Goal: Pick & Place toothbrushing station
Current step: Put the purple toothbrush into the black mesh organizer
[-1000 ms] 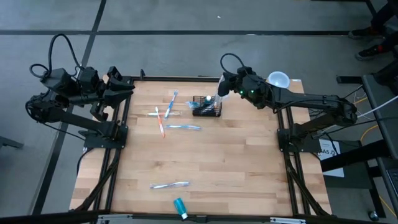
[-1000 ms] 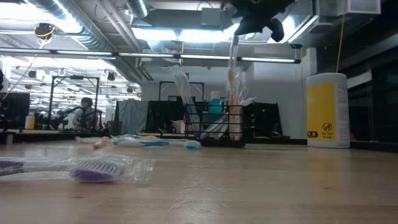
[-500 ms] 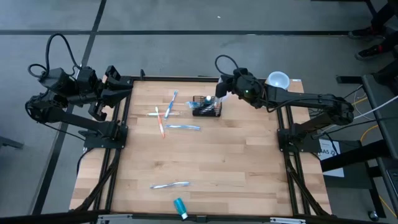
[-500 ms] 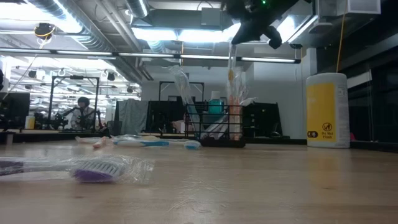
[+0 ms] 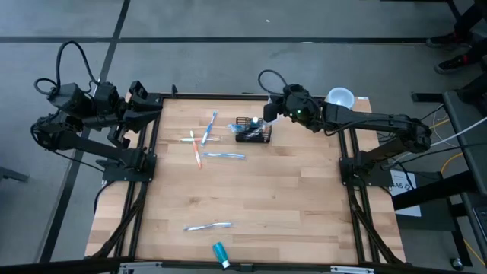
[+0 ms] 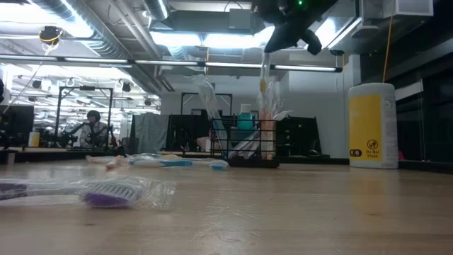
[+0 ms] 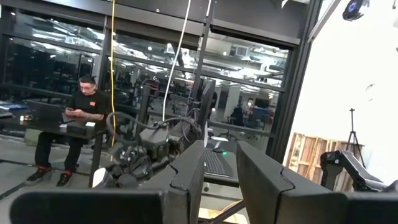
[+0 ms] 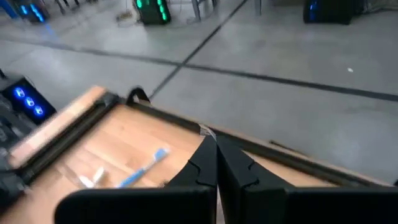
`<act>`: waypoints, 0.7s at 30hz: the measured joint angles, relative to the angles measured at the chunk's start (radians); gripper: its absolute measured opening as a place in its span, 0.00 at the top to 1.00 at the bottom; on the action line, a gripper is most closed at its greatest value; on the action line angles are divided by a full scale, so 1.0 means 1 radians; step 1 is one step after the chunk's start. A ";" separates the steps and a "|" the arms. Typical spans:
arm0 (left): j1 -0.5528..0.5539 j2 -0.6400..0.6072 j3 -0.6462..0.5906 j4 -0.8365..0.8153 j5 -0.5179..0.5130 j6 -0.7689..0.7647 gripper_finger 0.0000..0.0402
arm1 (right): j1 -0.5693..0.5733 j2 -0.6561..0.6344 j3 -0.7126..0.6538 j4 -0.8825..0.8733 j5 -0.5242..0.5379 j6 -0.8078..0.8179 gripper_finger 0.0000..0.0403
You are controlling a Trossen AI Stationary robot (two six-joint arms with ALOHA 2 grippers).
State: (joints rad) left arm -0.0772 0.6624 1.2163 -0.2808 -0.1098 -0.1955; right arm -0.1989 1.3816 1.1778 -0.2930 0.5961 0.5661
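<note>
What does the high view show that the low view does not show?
Only the high view shows the left end effector, waiting at the table's far left corner, and the teal tube at the near edge. Only the low view shows the canister's yellow side and a seated person in the room behind. Both show the black mesh caddy and the right end effector above it, shut on a wrapped toothbrush.

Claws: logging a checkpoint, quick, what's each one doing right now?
Left claw: open, empty, parked off the table's left edge.
Right claw: shut on a wrapped toothbrush above the caddy.
</note>
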 joint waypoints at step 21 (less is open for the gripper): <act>0.000 -0.028 0.000 -0.005 0.000 0.000 0.78 | 0.003 0.138 -0.002 -0.101 -0.092 0.130 1.00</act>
State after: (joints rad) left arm -0.0772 0.6347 1.2163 -0.2855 -0.1099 -0.1955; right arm -0.1963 1.5200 1.1759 -0.3945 0.5041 0.6963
